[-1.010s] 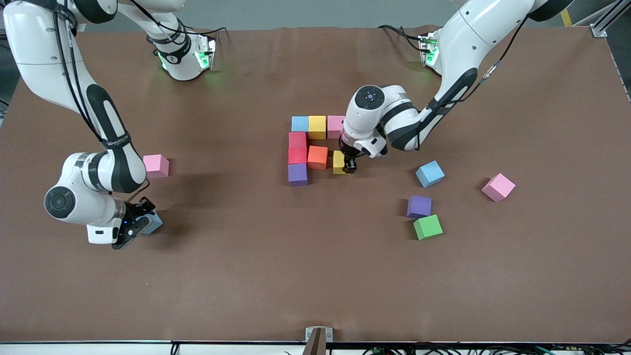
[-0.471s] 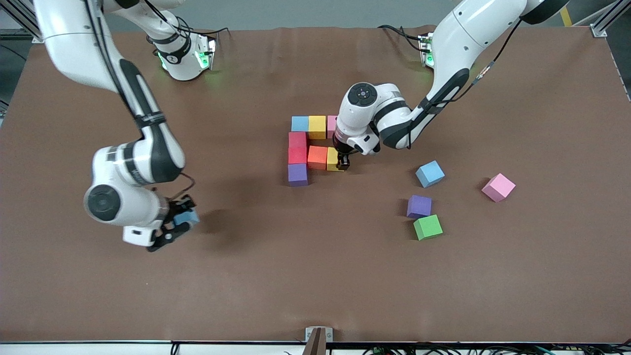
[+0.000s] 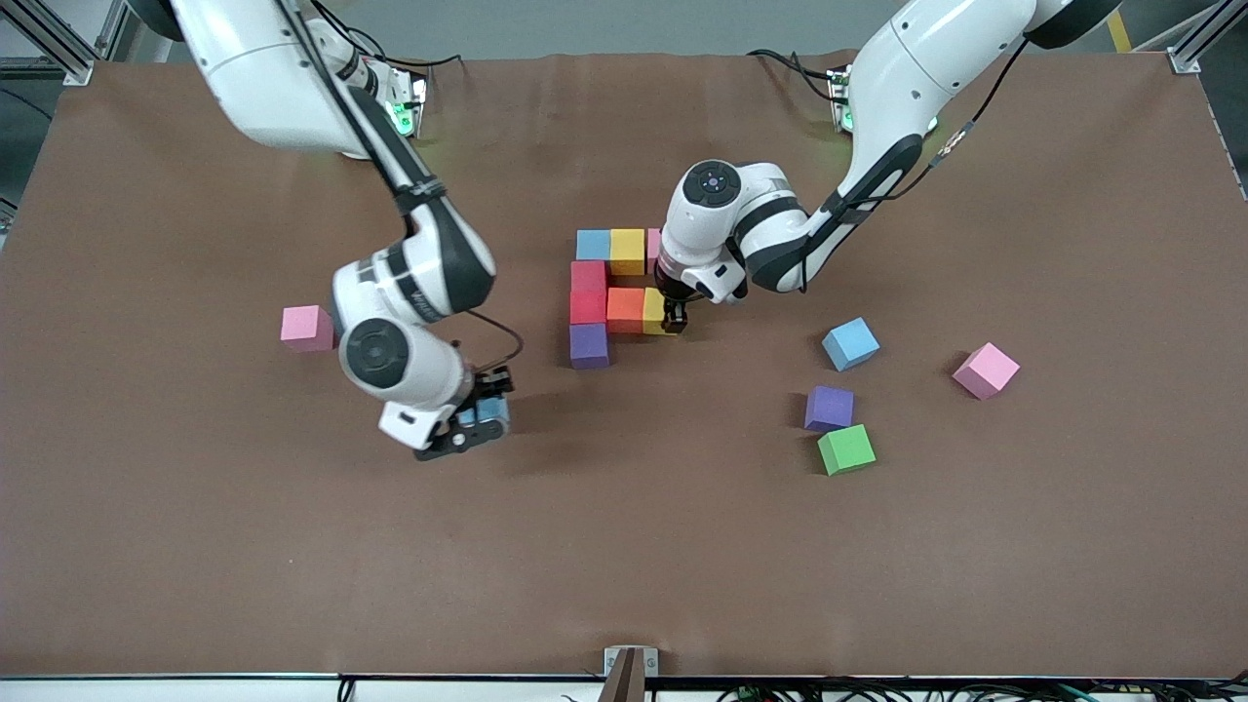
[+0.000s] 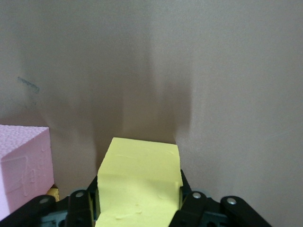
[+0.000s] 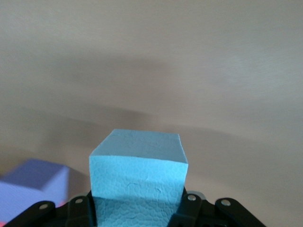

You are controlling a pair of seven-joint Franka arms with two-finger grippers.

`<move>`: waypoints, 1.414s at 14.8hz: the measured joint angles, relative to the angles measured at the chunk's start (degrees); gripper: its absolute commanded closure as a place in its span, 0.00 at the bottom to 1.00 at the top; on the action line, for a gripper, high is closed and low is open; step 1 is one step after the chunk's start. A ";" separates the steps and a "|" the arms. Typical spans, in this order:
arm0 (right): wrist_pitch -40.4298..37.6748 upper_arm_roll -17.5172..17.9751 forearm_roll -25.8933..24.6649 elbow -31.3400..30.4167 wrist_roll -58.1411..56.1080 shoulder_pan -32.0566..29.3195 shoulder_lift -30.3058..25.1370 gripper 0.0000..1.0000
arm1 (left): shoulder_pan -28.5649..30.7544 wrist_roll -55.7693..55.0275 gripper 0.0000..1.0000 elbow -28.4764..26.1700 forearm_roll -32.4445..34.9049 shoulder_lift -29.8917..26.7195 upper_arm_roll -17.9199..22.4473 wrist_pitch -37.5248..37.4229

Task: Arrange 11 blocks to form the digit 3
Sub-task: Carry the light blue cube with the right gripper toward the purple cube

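Observation:
The partial digit 3 has a row of blue (image 3: 592, 244), yellow (image 3: 627, 251) and pink (image 3: 652, 242) blocks. Two red blocks (image 3: 588, 292) and a purple one (image 3: 589, 345) form its column, with an orange block (image 3: 626, 309) beside the red. My left gripper (image 3: 673, 317) is shut on a yellow block (image 3: 653, 312) (image 4: 139, 172) that touches the orange one. My right gripper (image 3: 478, 424) is shut on a blue block (image 3: 487, 413) (image 5: 137, 175), over bare table toward the right arm's end from the purple block (image 5: 33, 187).
Loose blocks lie toward the left arm's end: blue (image 3: 850, 343), pink (image 3: 986, 370), purple (image 3: 829, 408) and green (image 3: 845, 448). Another pink block (image 3: 306, 328) sits toward the right arm's end. The left wrist view shows a pink block (image 4: 23, 165) beside the yellow one.
My right arm has carried the blue block from the right arm's end toward the figure. My left gripper has shifted the yellow block up against the orange one.

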 measured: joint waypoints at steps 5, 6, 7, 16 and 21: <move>6.23 -0.08 0.02 4.29 16.72 6.95 6.78 0.69 | -0.01 0.00 0.00 0.12 0.00 0.04 0.12 0.00; 7.33 -0.09 0.02 4.90 18.75 7.86 7.85 0.69 | -0.01 0.00 0.00 0.25 0.00 0.04 0.14 -0.03; 7.92 -0.12 0.02 5.48 20.00 8.51 8.72 0.69 | 0.01 0.00 0.00 0.45 0.00 0.04 0.18 -0.16; 7.95 -0.21 -2.60 7.07 21.69 10.45 10.82 0.67 | 5.38 0.59 0.00 5.24 0.00 -2.40 -5.95 -10.96; 6.89 -0.27 -3.95 7.09 21.69 11.24 10.87 0.67 | 17.68 5.13 0.00 10.51 -3.95 -2.80 -17.37 -22.26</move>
